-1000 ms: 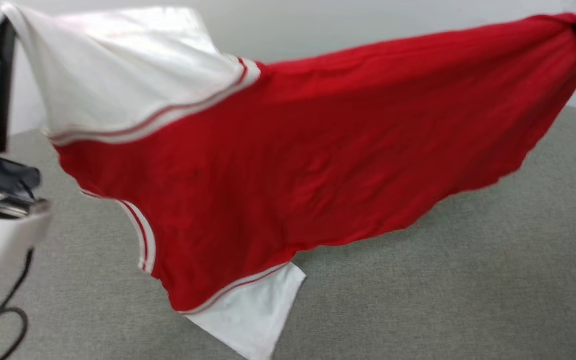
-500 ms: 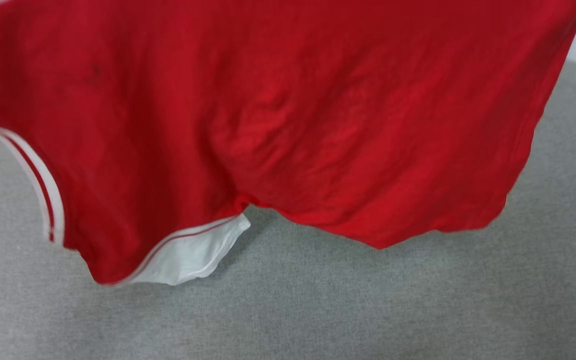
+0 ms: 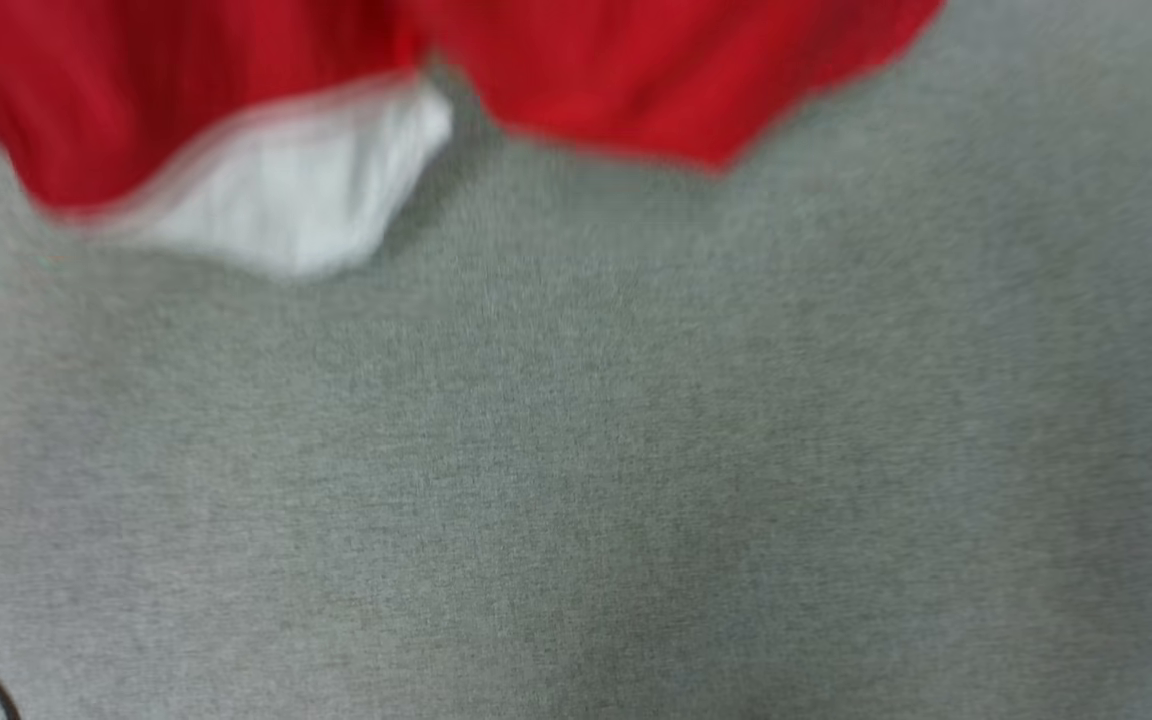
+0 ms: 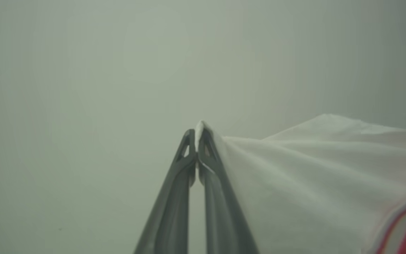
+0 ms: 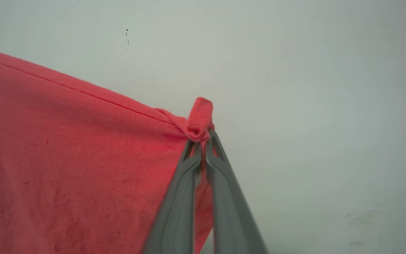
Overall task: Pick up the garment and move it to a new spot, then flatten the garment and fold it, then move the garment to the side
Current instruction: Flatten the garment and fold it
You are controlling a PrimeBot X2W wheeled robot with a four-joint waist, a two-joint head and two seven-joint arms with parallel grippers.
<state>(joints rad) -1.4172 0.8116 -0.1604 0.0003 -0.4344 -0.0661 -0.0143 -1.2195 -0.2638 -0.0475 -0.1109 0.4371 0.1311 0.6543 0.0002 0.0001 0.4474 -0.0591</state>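
With the left gripper point(image 4: 196, 135) clamped on a white sleeve tip and the right gripper point(image 5: 203, 141) on a red corner, the garment point(image 3: 656, 80) hangs over the grey surface point(image 3: 576, 450); best lower both evenly, taut

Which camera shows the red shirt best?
Right wrist view: the red, white-sleeved jersey shirt spreads sharp from the right gripper pinching its corner. Head view: blurred lower edge. Left wrist view: mostly its white sleeve.

left end effector point(image 4: 196, 134) clamped, right end effector point(image 5: 203, 141) clamped
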